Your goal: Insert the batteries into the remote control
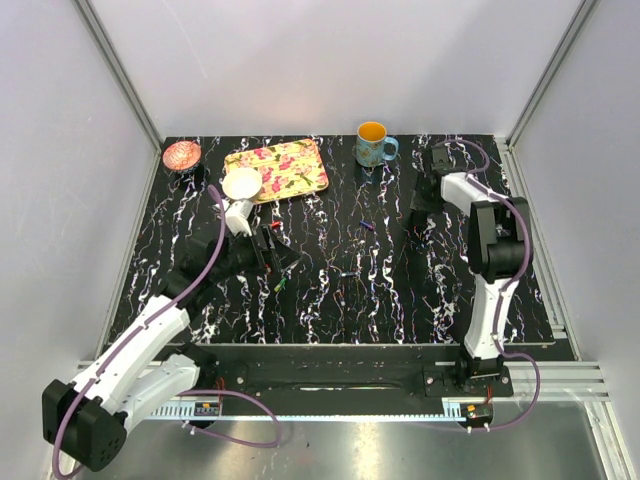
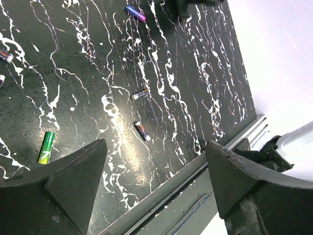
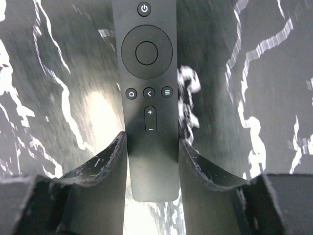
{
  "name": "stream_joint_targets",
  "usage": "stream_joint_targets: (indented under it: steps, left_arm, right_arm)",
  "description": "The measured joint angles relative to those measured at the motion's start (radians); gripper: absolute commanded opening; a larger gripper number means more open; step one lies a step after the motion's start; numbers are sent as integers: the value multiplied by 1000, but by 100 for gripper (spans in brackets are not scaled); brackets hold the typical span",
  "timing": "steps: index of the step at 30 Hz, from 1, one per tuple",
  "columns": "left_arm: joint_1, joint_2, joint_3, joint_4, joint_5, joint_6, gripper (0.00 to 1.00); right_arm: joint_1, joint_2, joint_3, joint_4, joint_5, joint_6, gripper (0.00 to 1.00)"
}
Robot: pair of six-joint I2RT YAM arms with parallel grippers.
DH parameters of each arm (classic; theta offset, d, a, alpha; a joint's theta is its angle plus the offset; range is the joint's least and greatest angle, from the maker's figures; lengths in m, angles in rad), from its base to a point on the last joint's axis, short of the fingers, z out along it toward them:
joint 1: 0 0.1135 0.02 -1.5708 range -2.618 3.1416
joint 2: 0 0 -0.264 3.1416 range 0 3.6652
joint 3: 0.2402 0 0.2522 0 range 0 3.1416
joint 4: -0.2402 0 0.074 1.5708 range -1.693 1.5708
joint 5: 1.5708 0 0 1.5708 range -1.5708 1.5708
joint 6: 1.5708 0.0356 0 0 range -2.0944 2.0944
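The remote control [image 3: 149,98] looks smooth matt black plastic; the desk [image 2: 195,73] is glossy black, veined white.

The remote control [image 3: 146,98] runs down the centre of the frame, buttons facing the camera. Both fingers [image 3: 105,181] touch its lower sides, above the black, white-veined surface [image 3: 254,73].

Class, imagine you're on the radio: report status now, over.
Left pincer open, empty, above loose batteries. Right pincer clamped on remote, buttons up. Mug, tray far back, no obstruction.
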Motion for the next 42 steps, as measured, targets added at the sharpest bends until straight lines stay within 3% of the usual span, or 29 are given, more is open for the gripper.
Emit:
stream_joint_targets:
  steps: [6, 13, 20, 25, 31, 33, 34, 37, 42]
  left_arm:
    - [0, -19, 0, -19, -62, -2, 87]
    - [-1, -48, 6, -84, -225, -47, 91]
    - [-1, -188, -19, -143, -391, -122, 89]
    - [-1, -233, -25, -179, -451, -141, 87]
    - [-1, -244, -40, -208, -474, -138, 88]
    - [-1, -245, -42, -219, -475, -134, 89]
    - [-1, -245, -42, -220, -474, -131, 89]
    - [-1, -234, -42, -220, -473, -125, 92]
    - [-1, -196, -42, -220, -470, -119, 92]
  right_arm:
    - [99, -245, -159, -54, 114, 105, 0]
    - [534, -447, -189, -66, 228, 285, 0]
    - [706, -275, -105, -179, 300, 472, 0]
    - [745, -89, 27, -218, 314, 526, 0]
    - [757, -21, 41, -243, 310, 575, 1]
    - [762, -18, 41, -246, 304, 583, 11]
    - [765, -17, 41, -246, 295, 586, 23]
    - [776, -17, 40, -243, 269, 586, 47]
    - [785, -18, -1, -209, 219, 587, 62]
